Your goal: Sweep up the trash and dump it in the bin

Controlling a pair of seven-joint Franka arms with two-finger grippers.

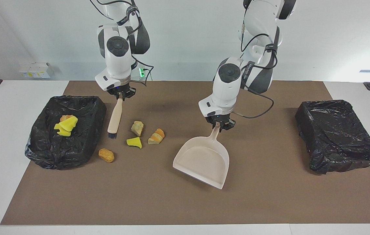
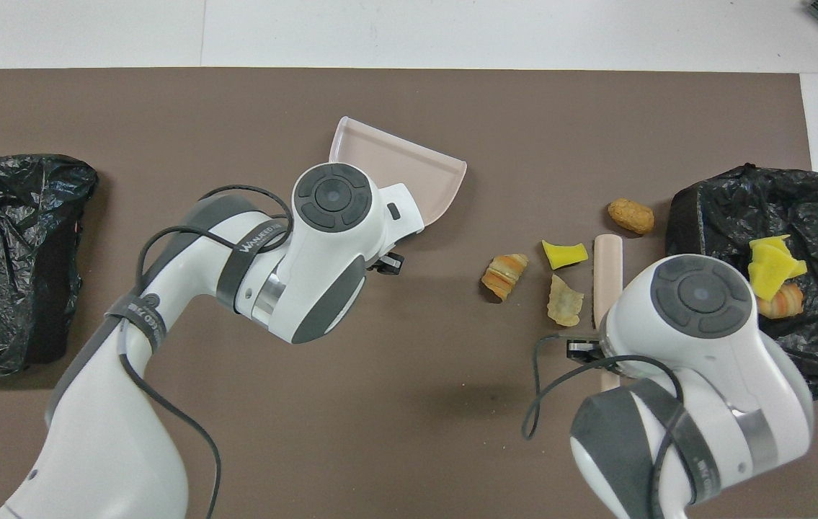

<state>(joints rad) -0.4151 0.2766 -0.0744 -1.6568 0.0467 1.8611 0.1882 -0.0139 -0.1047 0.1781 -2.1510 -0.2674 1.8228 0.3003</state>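
Observation:
Four pieces of trash lie on the brown mat: a tan lump (image 1: pixel 137 128), a yellow wedge (image 1: pixel 134 142), an orange striped lump (image 1: pixel 156 136) and an orange-brown lump (image 1: pixel 106 155). More yellow wedges (image 1: pixel 66 125) lie in the black-bagged bin (image 1: pixel 83 107) at the right arm's end. My right gripper (image 1: pixel 119 96) is shut on a wooden brush (image 1: pixel 115 114), which hangs bristles-down between that bin and the tan lump. My left gripper (image 1: pixel 219 126) is shut on the handle of the beige dustpan (image 1: pixel 204 160). The dustpan's mouth is turned away from the robots and toward the trash.
A second black-bagged bin (image 1: pixel 336 133) stands at the left arm's end of the mat. In the overhead view the brush handle (image 2: pixel 607 267) lies beside the yellow wedge (image 2: pixel 564 254), and the dustpan (image 2: pixel 398 169) sits mid-mat.

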